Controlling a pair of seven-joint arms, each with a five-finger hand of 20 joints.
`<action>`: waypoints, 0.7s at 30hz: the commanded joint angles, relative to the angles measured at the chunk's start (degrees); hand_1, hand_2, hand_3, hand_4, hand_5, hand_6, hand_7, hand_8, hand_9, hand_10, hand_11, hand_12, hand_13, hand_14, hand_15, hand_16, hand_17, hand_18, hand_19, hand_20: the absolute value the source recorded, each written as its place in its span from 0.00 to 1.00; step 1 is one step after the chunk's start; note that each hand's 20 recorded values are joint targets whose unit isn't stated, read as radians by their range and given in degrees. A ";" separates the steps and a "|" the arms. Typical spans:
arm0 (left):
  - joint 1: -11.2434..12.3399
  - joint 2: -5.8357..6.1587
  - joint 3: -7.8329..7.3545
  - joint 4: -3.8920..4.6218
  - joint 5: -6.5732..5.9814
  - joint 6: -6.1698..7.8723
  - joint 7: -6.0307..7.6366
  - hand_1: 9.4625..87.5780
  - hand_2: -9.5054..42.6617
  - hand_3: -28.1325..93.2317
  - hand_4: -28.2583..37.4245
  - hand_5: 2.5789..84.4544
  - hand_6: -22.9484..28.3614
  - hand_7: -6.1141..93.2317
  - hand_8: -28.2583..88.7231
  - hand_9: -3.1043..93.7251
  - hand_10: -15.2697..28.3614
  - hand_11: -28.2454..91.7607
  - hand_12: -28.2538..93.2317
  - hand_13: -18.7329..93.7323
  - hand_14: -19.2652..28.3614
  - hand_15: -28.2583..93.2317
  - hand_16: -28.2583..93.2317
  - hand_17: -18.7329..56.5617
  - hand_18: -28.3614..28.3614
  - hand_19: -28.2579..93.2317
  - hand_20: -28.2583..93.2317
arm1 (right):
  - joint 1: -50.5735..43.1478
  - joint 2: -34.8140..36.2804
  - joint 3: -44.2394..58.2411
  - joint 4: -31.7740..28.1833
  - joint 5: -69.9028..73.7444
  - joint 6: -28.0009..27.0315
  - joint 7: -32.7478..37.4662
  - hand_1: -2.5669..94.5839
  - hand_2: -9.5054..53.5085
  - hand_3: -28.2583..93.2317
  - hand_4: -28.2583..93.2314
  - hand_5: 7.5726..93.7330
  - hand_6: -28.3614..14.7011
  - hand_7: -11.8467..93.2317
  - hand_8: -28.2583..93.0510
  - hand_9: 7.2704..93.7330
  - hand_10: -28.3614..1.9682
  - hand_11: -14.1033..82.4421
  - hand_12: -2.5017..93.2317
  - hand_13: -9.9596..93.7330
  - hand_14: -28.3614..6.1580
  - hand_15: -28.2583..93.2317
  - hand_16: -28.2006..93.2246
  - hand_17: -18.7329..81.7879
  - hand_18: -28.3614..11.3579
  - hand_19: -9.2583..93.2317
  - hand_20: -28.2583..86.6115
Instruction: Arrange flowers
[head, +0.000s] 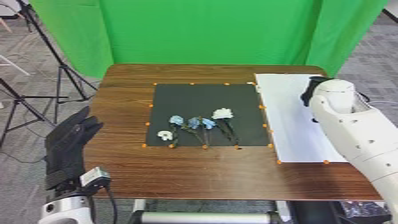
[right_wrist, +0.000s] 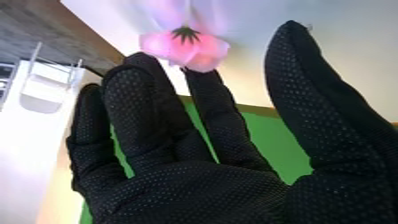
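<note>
Over the white board (head: 293, 120), toward its far right corner, is my right hand (head: 314, 90), partly behind its own arm. In the right wrist view my right hand (right_wrist: 191, 192) is open, thumb apart from the fingers. A pink flower (right_wrist: 187, 47) is at its fingertips, its stem pointing away; whether they touch I cannot tell. My left hand (head: 71, 142) is nearly closed off the table's left edge. On the black mat (head: 187, 97) lie three blue flowers (head: 177, 120), a large white flower (head: 222, 113) and a small white one (head: 165, 135), dark stems toward the near edge.
Small orange markers (head: 279, 161) line the edges of the mat and board. The brown table (head: 178, 175) extends around both. A green curtain (head: 213, 35) hangs behind the table, and black stands (head: 62, 65) rise on the left.
</note>
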 joint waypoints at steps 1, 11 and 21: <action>0.28 -0.26 0.05 -0.36 0.64 -0.54 -0.93 0.23 0.25 0.91 0.17 0.50 0.70 0.23 0.15 0.40 0.84 0.60 0.29 0.41 1.00 0.81 0.08 0.14 0.91 0.70 0.38 | -1.45 0.21 0.20 0.75 -0.63 3.49 1.43 0.38 0.05 0.93 0.02 0.50 0.49 0.27 0.14 0.58 0.25 0.39 0.20 0.59 0.25 0.93 0.41 0.27 0.00 0.75 0.61; 0.30 -0.02 0.26 -0.27 0.37 -0.40 -0.59 0.23 0.25 0.91 0.17 0.50 0.70 0.23 0.15 0.40 0.83 0.60 0.29 0.41 1.00 0.81 0.08 0.14 0.91 0.70 0.38 | -2.30 1.30 -2.58 1.13 -3.31 12.05 0.97 0.59 0.00 0.84 0.00 0.72 0.63 0.38 0.23 0.90 0.67 0.27 0.37 0.72 0.50 0.90 0.45 0.35 0.08 0.81 0.55; 0.69 -0.22 0.20 -0.37 0.12 0.08 0.03 0.23 0.25 0.91 0.17 0.50 0.70 0.23 0.15 0.40 0.83 0.60 0.29 0.41 1.00 0.81 0.08 0.14 0.91 0.70 0.38 | -2.72 1.89 -4.15 -0.11 -5.19 18.06 -0.48 0.63 0.00 0.84 0.00 0.81 0.67 0.40 0.24 0.97 0.73 0.28 0.41 0.76 0.57 0.89 0.49 0.38 0.09 0.83 0.54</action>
